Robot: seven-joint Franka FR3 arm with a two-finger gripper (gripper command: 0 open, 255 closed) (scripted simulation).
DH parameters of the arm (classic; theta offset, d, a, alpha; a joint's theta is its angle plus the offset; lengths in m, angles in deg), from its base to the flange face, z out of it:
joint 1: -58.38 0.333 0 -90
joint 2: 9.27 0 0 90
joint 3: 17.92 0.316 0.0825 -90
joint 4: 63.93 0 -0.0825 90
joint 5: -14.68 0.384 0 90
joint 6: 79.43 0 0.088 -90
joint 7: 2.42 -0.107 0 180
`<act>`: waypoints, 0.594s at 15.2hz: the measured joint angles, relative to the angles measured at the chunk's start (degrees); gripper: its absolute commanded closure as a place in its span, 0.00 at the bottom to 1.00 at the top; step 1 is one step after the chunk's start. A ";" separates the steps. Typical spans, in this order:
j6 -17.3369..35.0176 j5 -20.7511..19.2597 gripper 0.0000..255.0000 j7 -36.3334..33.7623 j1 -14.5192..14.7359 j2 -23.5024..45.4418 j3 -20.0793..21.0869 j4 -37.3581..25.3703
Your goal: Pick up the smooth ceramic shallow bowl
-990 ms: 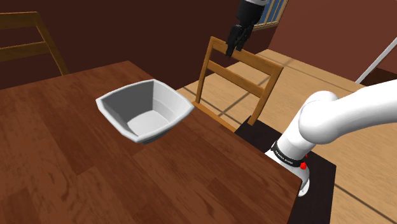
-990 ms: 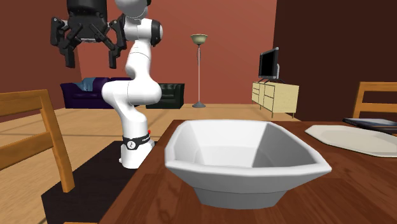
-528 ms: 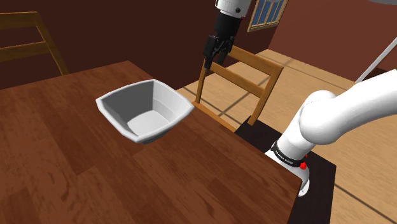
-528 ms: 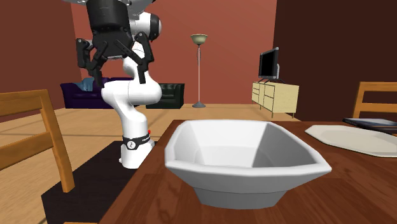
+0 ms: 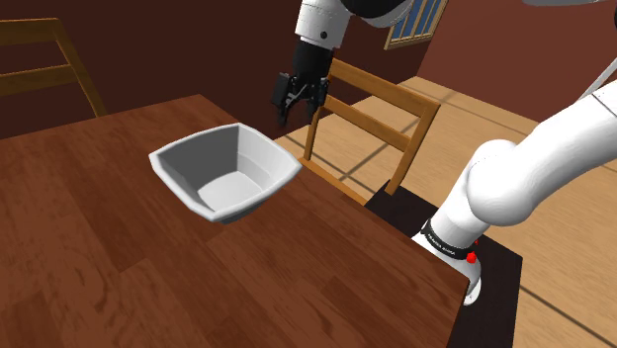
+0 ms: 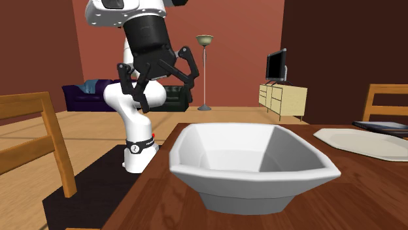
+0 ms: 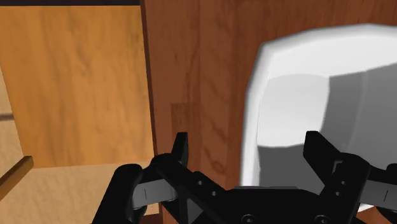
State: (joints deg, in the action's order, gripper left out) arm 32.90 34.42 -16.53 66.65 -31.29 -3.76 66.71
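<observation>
Fingers: two black fingers (image 7: 180, 151), spread wide apart with nothing held between them, tips pointing down.
Fingers, place: in the air over the worktop's (image 5: 119, 267) right edge in the shoulder view, near the far right rim of the bowl (image 5: 227, 173), not touching it.
Bowl, shape: white, smooth and shallow, squarish with rounded corners, flat sloping walls and a flat bottom.
Bowl, pose: upright on the worktop, mouth up. One corner points right, toward the chair (image 5: 371, 114). The sides look nearly equal, so I cannot tell the long axis.
Worktop: dark red-brown wood with visible grain.
Chair: light wood with a slatted back.
</observation>
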 measured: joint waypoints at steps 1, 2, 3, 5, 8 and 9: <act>1.01 0.90 0.00 -0.53 0.27 1.81 0.41 -0.86; 1.87 1.65 0.00 -1.06 0.56 2.93 0.82 -1.20; 2.65 2.06 0.00 -1.17 0.69 3.68 1.02 -1.19; 4.34 2.50 0.00 -1.16 0.87 4.79 1.39 -0.62; 6.67 2.82 0.00 -0.71 0.98 5.92 1.68 0.61; 7.40 2.99 0.00 -0.47 1.03 5.97 1.72 1.32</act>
State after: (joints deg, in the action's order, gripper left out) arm 40.30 37.41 -17.00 67.68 -25.33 -2.04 68.04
